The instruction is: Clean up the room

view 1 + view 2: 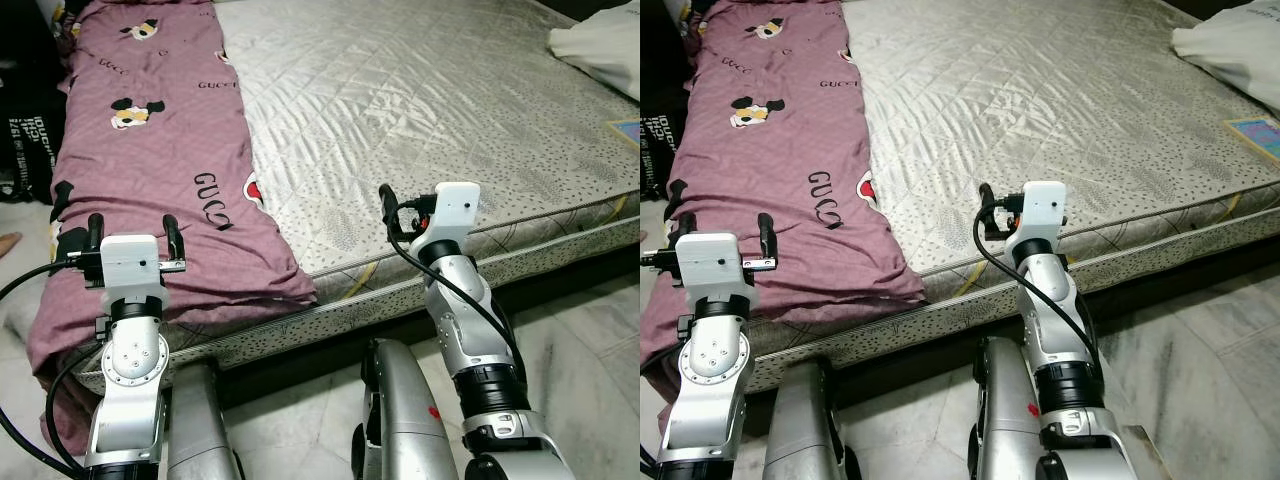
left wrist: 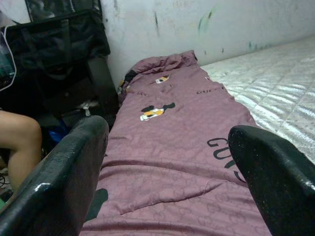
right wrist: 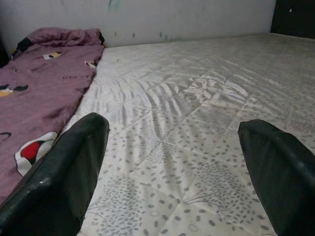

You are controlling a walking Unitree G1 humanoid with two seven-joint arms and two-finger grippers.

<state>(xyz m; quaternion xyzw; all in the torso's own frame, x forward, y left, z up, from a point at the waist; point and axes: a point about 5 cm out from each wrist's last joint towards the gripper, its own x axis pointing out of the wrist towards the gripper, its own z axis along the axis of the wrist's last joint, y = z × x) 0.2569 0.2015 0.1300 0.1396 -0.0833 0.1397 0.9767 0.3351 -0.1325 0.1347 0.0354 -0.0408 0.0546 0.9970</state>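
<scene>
A purple blanket (image 1: 150,150) with cartoon prints and lettering lies lengthwise along the left side of a bare quilted mattress (image 1: 420,90), and its near end droops over the mattress edge. My left gripper (image 1: 133,232) hovers open over that near end, with the blanket's folds (image 2: 167,162) between its fingers (image 2: 59,182) and nothing held. My right gripper (image 3: 172,172) is open at the mattress's front edge, pointing across the bare quilted top. Its wrist block (image 1: 455,205) sits just above that edge.
A white bundle of cloth (image 1: 600,45) lies at the mattress's far right corner, with a flat blue-edged item (image 1: 1252,130) nearer along the right side. Black bags (image 1: 25,110) stand left of the bed. A person's leg (image 2: 19,142) is beside them. Tiled floor (image 1: 590,330) lies front right.
</scene>
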